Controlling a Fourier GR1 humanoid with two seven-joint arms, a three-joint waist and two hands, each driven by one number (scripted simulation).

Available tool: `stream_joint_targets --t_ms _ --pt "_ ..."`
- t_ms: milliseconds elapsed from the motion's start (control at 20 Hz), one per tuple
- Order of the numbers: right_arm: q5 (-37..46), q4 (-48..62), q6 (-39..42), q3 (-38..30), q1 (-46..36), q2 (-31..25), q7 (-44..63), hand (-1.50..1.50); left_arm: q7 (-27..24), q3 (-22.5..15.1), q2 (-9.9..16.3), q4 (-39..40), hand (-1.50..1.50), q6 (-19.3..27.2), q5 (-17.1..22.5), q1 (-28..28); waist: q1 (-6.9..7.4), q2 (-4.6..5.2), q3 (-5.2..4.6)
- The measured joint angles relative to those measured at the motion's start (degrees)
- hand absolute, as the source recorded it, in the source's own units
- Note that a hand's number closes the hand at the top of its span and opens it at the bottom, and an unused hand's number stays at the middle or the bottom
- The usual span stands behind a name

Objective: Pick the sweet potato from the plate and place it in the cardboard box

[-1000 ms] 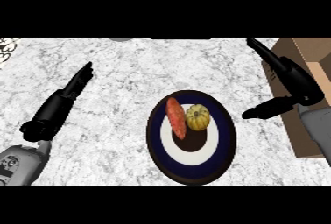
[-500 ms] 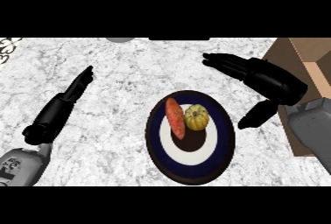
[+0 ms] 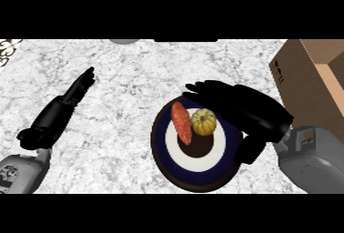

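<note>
Approach step: our right hand (image 3: 245, 107) hovers open and empty over the plate (image 3: 194, 175); left hand (image 3: 60, 109) rests open. Sweet potato (image 3: 180, 122) lies beside a small squash (image 3: 204, 123). Next we must close round it, then carry to the cardboard box (image 3: 306, 77).

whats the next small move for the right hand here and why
Probably ease the right hand a bit further left and down onto the sweet potato. Its open fingers hover over the plate's right rim by the small yellow squash, with the sweet potato untouched on the squash's far side.
</note>
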Motion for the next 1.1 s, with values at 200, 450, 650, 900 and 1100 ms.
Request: stream_joint_targets --t_ms 200,450,650,900,1100 --pt "2.1 -0.8 3.2 0.6 0.6 4.1 5.2 -1.5 0.0 1.6 -0.7 0.9 0.0 -1.6 -0.8 -0.6 0.16 0.12 0.03" --pt "7.3 1.9 4.0 1.7 0.9 9.4 7.1 -1.5 -1.2 2.8 -2.3 1.6 0.0 -2.8 -2.5 -0.2 0.37 0.2 0.03" --pt "12.3 1.9 4.0 2.2 1.9 12.6 8.9 -1.5 -0.5 3.2 -3.7 0.0 0.0 -3.4 -3.8 1.1 0.38 0.19 0.04" --pt "17.4 4.6 3.5 1.4 2.2 16.5 7.9 -1.5 0.0 4.8 -5.1 -0.1 0.0 -4.5 -5.6 0.7 0.39 0.22 0.05" --pt "21.4 6.9 3.7 1.4 2.9 17.5 6.0 -1.5 0.7 5.7 -6.1 -0.5 0.0 -5.6 -6.6 0.7 0.37 0.23 0.05"
